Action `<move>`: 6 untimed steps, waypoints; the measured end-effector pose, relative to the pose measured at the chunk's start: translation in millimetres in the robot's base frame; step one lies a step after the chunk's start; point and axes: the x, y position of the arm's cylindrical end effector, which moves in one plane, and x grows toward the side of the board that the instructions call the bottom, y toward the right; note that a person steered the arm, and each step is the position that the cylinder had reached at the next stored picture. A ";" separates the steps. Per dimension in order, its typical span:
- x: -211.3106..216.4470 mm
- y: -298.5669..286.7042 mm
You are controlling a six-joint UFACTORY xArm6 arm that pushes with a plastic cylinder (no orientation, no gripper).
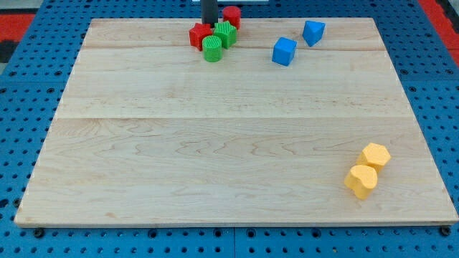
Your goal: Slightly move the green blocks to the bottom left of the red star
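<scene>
Nearest, at the view's bottom right: 2 yellow blocks touching, a heart-like yellow block [361, 181] below a yellow hexagon [375, 155], both resting on the wooden bench [215, 158]. Farther up, right of centre: a blue cube [284, 51] and, just beyond to its right, a second blue block [313, 32], apart from each other. At the view's top, a tight cluster: green cylinder [212, 49] lowest, touching the red star [200, 35] on its left and a second green block [226, 34] on its right; red cylinder [232, 16] farthest back. My tip [209, 24] standing just behind the red star, between it and the red cylinder. Claw present, but its open or closed state is hard to tell.
</scene>
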 end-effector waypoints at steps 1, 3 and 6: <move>-5.4 -16.6; -4.9 21.5; 79.5 33.5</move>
